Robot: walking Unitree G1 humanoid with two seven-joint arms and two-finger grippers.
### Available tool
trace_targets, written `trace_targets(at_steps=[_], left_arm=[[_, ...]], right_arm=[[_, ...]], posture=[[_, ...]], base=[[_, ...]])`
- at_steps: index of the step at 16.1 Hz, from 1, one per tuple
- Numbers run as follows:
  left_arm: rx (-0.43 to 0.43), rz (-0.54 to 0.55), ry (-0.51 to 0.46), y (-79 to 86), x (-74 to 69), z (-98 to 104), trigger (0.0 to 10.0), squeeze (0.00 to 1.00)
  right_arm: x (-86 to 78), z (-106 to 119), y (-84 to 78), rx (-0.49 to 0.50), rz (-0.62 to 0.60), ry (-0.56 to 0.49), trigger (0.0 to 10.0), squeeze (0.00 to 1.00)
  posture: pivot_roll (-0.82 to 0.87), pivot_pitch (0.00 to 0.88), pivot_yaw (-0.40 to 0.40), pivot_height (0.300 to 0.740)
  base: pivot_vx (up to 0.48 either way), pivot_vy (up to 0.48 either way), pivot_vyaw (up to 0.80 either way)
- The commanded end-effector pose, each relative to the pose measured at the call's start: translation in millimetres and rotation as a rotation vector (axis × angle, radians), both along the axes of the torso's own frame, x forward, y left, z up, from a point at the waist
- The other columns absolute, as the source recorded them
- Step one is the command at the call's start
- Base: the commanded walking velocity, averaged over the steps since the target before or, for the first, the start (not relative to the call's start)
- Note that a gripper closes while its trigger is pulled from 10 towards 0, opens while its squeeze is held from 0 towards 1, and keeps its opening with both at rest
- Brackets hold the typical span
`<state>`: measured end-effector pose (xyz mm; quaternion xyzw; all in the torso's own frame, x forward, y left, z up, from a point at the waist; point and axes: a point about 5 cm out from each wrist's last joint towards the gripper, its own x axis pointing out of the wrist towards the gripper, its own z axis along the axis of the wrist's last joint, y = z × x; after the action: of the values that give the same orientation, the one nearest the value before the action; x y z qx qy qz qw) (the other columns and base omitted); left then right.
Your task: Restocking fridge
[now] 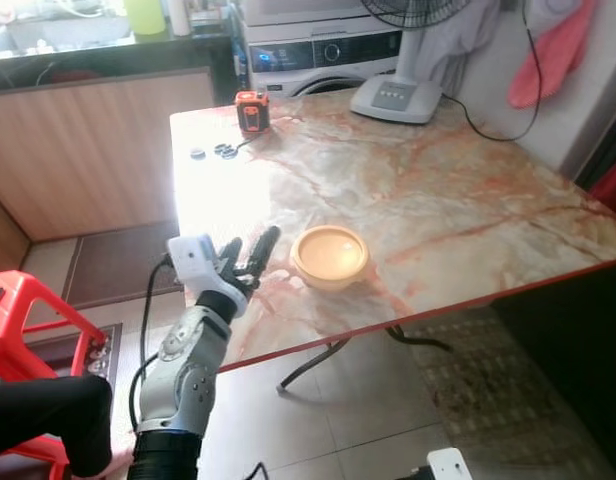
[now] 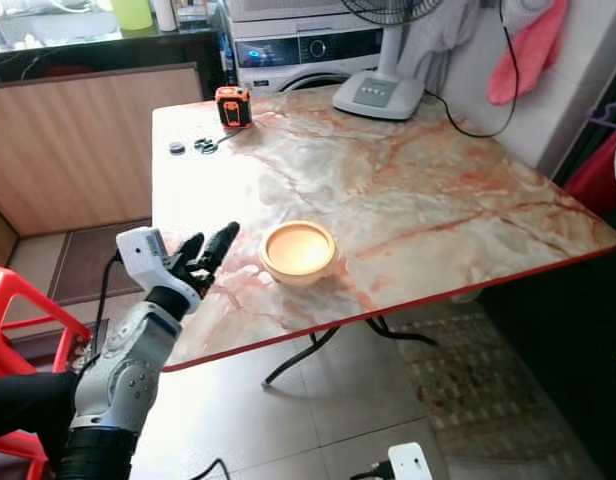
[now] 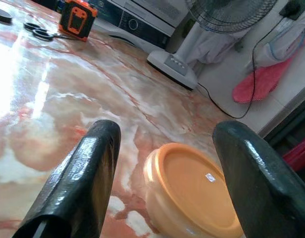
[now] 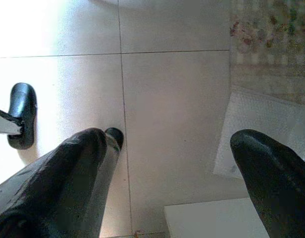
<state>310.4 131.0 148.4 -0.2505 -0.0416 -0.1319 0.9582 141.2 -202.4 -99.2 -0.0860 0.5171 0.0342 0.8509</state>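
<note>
Left pincer [image 1: 250, 247] over marble table [image 1: 438, 200]

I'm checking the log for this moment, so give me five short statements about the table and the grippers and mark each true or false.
1. The left gripper has its jaws open, with the yellow bowl just ahead of them. True.
2. The yellow bowl is held off the marble table. False: it rests on the tabletop, and nothing grips it.
3. An orange tape measure sits near the table's far corner. True.
4. The white fan stands on the floor. False: its base rests on the table's far edge.
5. The right gripper is shut on a bottle. False: its jaws are open over the tiled floor.
</note>
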Motion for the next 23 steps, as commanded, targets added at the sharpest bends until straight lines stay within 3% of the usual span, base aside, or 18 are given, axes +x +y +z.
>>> trace_targets(at_steps=[1, 6, 14, 17, 23], left_arm=[[0.021, 0.01, -0.01, 3.2, -0.4, 3.1, 10.0, 0.0], [0.04, 0.008, -0.01, 2.6, -0.5, 2.6, 10.0, 0.0], [0.031, -0.078, -0.014, -6.1, -7.3, 4.7, 10.0, 0.0], [-0.002, -0.089, 0.029, 3.2, -6.9, 0.5, 10.0, 0.0], [0.026, -0.107, 0.116, 33.8, 14.2, -12.0, 10.0, 0.0]], right_arm=[[1.7, 0.5, 0.1, 0.007, -0.01, 0.001, 10.0, 0.0], [1.9, 0.7, -0.9, 0.007, -0.006, 0.0, 10.0, 0.0], [2.0, 0.9, -1.1, 0.008, -0.01, -0.004, 10.0, 0.0], [2.4, 1.0, -1.1, 0.007, -0.009, -0.005, 10.0, 0.0], [2.4, 1.4, -3.4, 0.001, -0.014, -0.007, 10.0, 0.0]], posture=[[-0.07, 0.0, -0.018, 0.74], [-0.07, 0.0, -0.022, 0.74], [-0.07, 0.0, -0.025, 0.74], [-0.07, 0.0, -0.025, 0.74], [-0.08, 0.0, -0.037, 0.74]], base=[[0.259, 0.0, 0.0], [0.263, 0.0, 0.0], [0.0, 0.0, 0.0], [0.0, 0.0, 0.0], [0.0, 0.0, 0.0]])
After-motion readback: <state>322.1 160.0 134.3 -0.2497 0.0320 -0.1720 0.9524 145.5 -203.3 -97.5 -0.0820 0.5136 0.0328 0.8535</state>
